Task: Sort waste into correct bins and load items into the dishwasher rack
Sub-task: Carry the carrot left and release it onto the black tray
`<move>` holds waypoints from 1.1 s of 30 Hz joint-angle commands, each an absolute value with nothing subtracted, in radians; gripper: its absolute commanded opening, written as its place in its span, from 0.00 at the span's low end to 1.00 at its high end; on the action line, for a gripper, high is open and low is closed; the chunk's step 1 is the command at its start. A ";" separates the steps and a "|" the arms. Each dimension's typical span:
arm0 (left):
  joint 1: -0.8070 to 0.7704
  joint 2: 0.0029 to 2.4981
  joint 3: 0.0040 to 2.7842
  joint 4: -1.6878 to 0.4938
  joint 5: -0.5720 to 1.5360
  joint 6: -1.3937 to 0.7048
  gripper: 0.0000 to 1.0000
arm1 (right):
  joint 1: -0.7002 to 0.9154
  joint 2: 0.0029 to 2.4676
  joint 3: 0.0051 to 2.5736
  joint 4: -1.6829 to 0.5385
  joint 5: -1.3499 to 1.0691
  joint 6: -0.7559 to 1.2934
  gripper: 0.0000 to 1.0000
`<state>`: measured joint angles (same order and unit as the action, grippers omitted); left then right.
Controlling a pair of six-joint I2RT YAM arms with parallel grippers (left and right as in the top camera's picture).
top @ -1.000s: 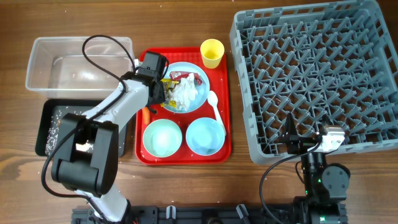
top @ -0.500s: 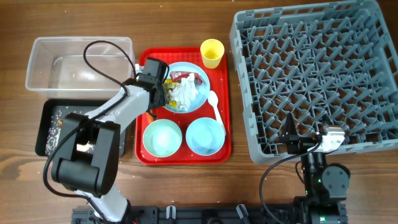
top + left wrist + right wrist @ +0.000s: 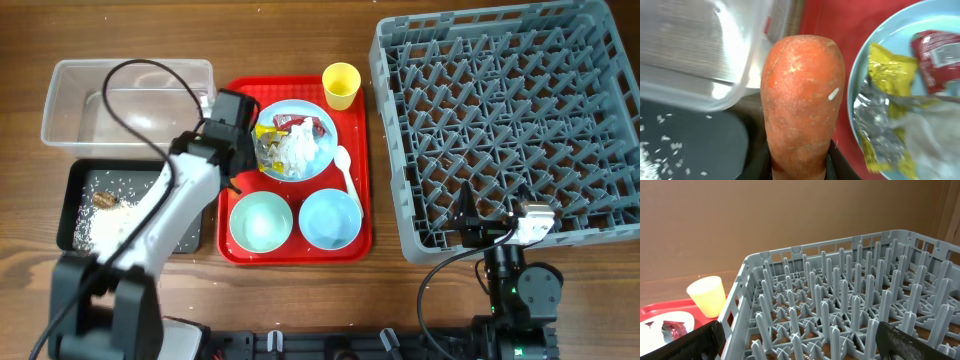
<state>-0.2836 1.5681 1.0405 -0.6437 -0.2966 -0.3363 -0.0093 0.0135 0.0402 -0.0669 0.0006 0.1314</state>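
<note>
My left gripper [image 3: 800, 161] is shut on the orange carrot [image 3: 802, 90], which stands out past the jaws over the gap between the clear tub [image 3: 695, 50], the black tray [image 3: 690, 145] and the light-blue plate [image 3: 940, 15]. From overhead the left gripper [image 3: 237, 140] sits at the red tray's left edge and hides the carrot. The plate [image 3: 325, 120] carries a red wrapper [image 3: 300, 124], a yellow wrapper [image 3: 266, 131] and crumpled tissue [image 3: 295, 150]. My right gripper [image 3: 800, 340] stands open in front of the grey dishwasher rack [image 3: 840, 295], holding nothing.
The red tray [image 3: 300, 250] also bears a yellow cup [image 3: 341, 85], a white spoon [image 3: 347, 170], a pale-green bowl [image 3: 261, 221] and a light-blue bowl [image 3: 330, 218]. The black tray [image 3: 90, 190] holds rice [image 3: 105, 225] and a brown lump [image 3: 105, 201]. The rack [image 3: 510, 120] fills the right side.
The left gripper has closed on the carrot and shifted a little left and back, away from the plate. Its arm has shifted but is still over part of the black tray. The right arm has not moved.
</note>
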 commanded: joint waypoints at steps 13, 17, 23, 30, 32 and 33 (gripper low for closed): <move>-0.251 1.209 1.041 -1.038 -0.395 -0.546 0.15 | -0.005 0.011 0.037 -0.064 -0.008 0.141 1.00; -0.130 1.208 1.041 -1.071 -0.395 -0.641 0.11 | -0.005 0.011 0.037 -0.064 -0.008 0.141 1.00; 0.139 1.210 1.040 -1.022 -0.383 -0.758 0.11 | -0.005 0.011 0.037 -0.064 -0.008 0.141 1.00; 0.323 1.272 0.965 -0.833 -0.216 -0.785 0.12 | -0.005 0.011 0.037 -0.064 -0.008 0.141 1.00; 0.337 1.300 0.941 -0.795 -0.216 -0.829 0.12 | -0.005 0.011 0.037 -0.064 -0.008 0.141 1.00; 0.342 1.320 0.928 -0.771 -0.213 -0.849 0.12 | -0.005 0.011 0.037 -0.064 -0.008 0.141 1.00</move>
